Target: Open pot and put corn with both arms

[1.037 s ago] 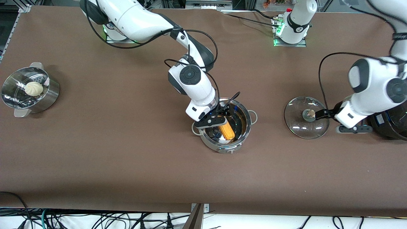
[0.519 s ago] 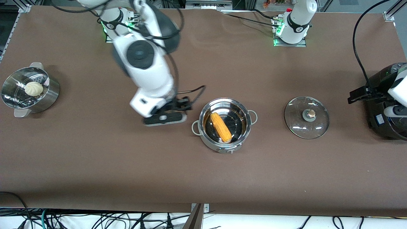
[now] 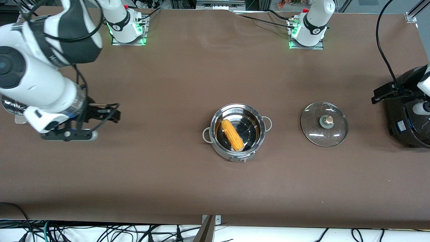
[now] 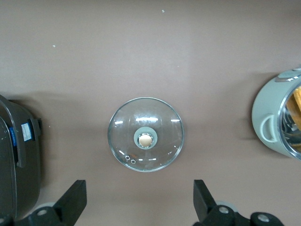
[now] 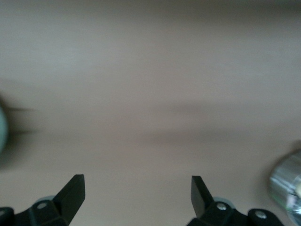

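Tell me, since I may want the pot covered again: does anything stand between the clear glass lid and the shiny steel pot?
Nothing visible does. Bare brown table separates the clear glass lid from the open steel pot, which holds the yellow corn cob.

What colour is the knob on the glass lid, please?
Tan, on a grey base; the knob of the lid shows best in the left wrist view.

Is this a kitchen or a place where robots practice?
Probably a robot lab, set up for cooking practice. Two robot arms are bolted to a brown table, cables tangle along its edge, and a pot holding corn sits there.
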Tool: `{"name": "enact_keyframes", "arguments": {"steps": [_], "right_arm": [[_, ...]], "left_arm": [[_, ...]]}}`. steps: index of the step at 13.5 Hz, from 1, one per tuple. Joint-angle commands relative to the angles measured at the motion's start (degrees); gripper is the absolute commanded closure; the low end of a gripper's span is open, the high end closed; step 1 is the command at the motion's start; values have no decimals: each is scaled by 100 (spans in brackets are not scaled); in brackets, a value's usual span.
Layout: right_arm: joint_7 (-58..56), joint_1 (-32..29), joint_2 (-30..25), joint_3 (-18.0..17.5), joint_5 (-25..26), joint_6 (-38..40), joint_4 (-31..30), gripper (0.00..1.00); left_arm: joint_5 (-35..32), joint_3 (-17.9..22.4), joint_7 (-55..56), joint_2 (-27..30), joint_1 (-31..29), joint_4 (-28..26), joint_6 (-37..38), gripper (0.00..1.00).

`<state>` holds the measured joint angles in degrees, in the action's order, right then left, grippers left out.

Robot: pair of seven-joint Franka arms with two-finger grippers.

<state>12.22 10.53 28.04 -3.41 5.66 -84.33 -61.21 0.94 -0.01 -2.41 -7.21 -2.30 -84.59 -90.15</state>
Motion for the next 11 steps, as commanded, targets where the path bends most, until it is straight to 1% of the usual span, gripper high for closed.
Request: {"name": "enact_keyframes", "arguments": {"steps": [1,2,3,4,6,7,8,9,11], "right_arm": [[-946,-260,-412,471,-99,303,-233,0],[-1184,-636,-570,473,-301,286,-451,0],[-1335,-1023,-893,455,-659,199,-845,0],[-1371,-1279,-1123,455,-1063,93,-1205,0],[-1328,-1466,-1580,464,-1050,-266,-1821,0],[-1319,-1536,-1739,464,-980,-407,-2077,0],[-1319,-1537,-1888,464,-771,-478,-2279,0],[-1258,-1528,-1977,455,-603,-427,-2342,0],[-1178,-1528,-2205,446,-637,-418,-2413,0]], "left_arm": [[-146,-8,22,194,45,-154,32,0],[-138,-8,39,203,45,-163,32,0],[-146,-17,48,203,45,-154,32,0],[-146,-8,48,212,37,-145,32,0],[-129,27,57,177,-16,-58,-20,0],[-68,36,66,177,-25,134,23,0],[-58,36,74,185,-42,127,50,0],[-84,36,74,177,-34,136,67,0],[-137,36,57,176,-34,188,68,0]]}}
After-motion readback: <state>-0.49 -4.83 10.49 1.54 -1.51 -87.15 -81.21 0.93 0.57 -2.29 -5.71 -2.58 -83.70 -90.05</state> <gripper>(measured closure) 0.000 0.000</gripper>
